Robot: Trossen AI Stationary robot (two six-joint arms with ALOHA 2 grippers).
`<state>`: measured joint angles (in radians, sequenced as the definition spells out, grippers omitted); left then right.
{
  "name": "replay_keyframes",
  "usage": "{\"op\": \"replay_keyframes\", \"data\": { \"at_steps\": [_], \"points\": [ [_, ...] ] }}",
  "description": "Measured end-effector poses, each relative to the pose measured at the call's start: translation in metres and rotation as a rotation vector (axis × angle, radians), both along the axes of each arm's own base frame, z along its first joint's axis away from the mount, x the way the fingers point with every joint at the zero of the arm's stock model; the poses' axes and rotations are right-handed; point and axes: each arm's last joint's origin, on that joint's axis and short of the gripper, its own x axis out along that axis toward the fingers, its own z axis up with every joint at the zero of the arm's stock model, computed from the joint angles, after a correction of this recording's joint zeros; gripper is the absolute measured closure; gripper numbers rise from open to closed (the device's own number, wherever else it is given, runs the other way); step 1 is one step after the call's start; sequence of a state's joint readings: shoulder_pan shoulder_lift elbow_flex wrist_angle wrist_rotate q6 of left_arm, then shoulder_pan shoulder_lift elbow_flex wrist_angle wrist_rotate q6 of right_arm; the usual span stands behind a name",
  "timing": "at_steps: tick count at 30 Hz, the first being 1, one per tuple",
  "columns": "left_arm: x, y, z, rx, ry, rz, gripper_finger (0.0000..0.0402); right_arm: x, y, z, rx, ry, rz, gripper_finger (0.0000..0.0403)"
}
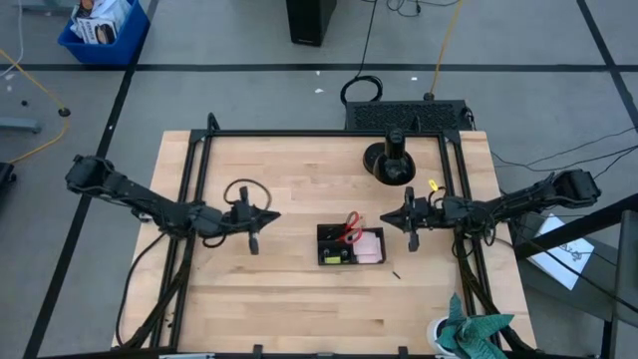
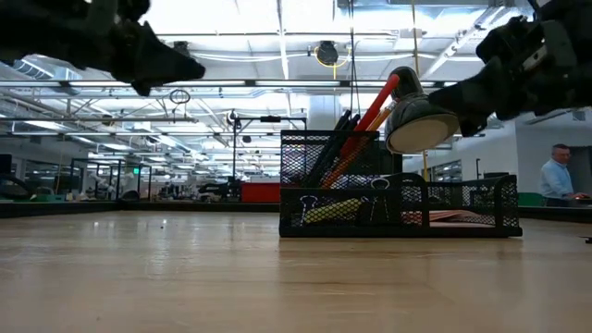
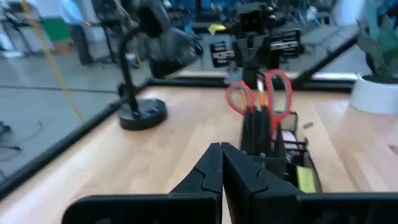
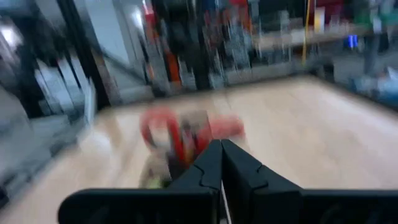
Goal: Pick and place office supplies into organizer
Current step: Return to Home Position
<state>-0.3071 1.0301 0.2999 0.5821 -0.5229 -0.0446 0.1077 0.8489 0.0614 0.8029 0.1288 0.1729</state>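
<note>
The black mesh organizer (image 1: 349, 244) stands on the wooden table right of centre. Red-handled scissors (image 3: 277, 93), orange pencils (image 2: 370, 111) and dark pens stand upright in its tall compartment. A pink sticky-note pad (image 1: 370, 244) and a yellow piece (image 1: 332, 259) lie in its low part. My left gripper (image 1: 274, 214) is shut, hangs above the table left of the organizer and points toward it. My right gripper (image 1: 384, 219) is also shut, hanging just right of the organizer's far corner and pointing at it. Neither holds anything.
A round black stand (image 1: 389, 160) with a post sits behind the organizer. A small yellow tag is on my right arm and a small dark piece (image 1: 396, 272) lies near the organizer. A white pot with a teal-green plant (image 1: 469, 334) stands at the near right corner.
</note>
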Motion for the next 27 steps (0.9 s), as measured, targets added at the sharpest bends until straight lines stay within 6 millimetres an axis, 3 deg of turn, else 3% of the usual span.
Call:
{"op": "replay_keyframes", "data": {
  "at_steps": [3,12,19,27],
  "points": [
    [-0.016,0.001,0.0,0.009,-0.06,0.017,0.0396,-0.002,0.0,0.011,0.019,-0.119,0.003,0.0403],
    [-0.055,0.018,-0.018,0.032,-0.275,0.014,0.0396,-0.003,0.0,0.01,-0.001,-0.106,0.0,0.0403],
    [-0.062,0.015,-0.017,0.111,-0.255,-0.008,0.0396,-0.003,0.001,0.01,-0.001,-0.106,0.007,0.0403],
    [-0.082,0.005,-0.001,0.236,-0.327,0.012,0.0396,-0.009,0.006,0.019,-0.031,-0.174,0.045,0.0403]
  ]
}}
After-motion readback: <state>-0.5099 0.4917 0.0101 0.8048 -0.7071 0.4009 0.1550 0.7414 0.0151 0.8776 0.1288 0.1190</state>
